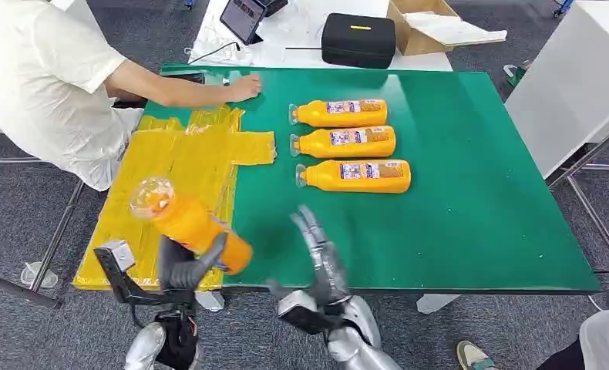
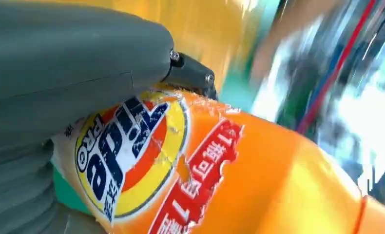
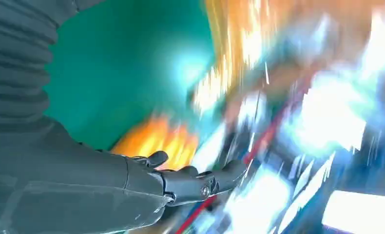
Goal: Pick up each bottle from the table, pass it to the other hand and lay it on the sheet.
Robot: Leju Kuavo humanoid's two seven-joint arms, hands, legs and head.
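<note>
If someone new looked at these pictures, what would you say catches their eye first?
Probably the orange bottle gripped in the robot's left hand, raised over the near edge of the yellow sheet. Next come three matching orange bottles lying side by side in the middle of the green table. The right hand is empty with fingers spread, and a person reaches onto the table's far left corner.

Close view of the grey left hand (image 2: 73, 92) gripping an orange detergent bottle (image 2: 259, 180), its thumb lying across the round blue-and-yellow label (image 2: 127, 151). The background is blurred.
</note>
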